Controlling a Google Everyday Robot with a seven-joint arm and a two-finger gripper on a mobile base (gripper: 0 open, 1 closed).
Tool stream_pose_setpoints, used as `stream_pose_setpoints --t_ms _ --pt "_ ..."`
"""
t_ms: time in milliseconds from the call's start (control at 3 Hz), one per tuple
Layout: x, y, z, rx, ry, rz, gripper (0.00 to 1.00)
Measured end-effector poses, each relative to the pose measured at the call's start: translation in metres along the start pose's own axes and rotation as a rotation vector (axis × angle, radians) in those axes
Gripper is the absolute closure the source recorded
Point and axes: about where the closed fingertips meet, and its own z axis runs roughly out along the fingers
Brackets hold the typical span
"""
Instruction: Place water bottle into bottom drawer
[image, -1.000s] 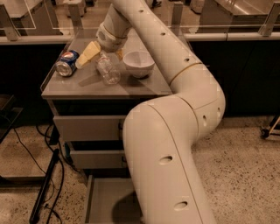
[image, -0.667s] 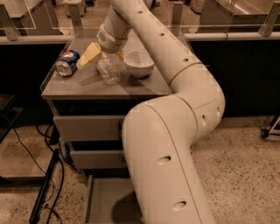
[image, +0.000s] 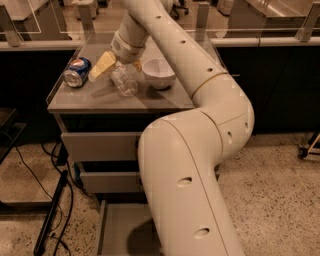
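The water bottle (image: 124, 81), clear and crinkled, rests on the grey cabinet top (image: 80, 97) between a blue can and a white bowl. My gripper (image: 118, 70) reaches down from the long white arm and sits right over the bottle's far end. Its yellowish fingers (image: 102, 65) are spread, one on each side of the bottle, and do not look closed on it. The bottom drawer (image: 117, 227) is pulled out near the floor. Its flat grey floor shows, partly hidden behind my arm's lower link.
A blue Pepsi can (image: 76, 72) lies on its side at the left of the cabinet top. A white bowl (image: 158, 74) stands just right of the bottle. Two upper drawers (image: 97, 146) are shut. Black cables (image: 52, 210) lie on the floor at the left.
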Motion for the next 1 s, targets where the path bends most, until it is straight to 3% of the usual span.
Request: stream_pose_setpoints --t_ms 333,667,1000 --pt "0.0018 -0.0026 0.0073 0.003 0.014 0.009 0.00" --pt "0.0019 -0.0028 0.0079 0.003 0.015 0.009 0.08" --pt "0.0019 -0.0028 0.0079 0.003 0.015 0.009 0.31"
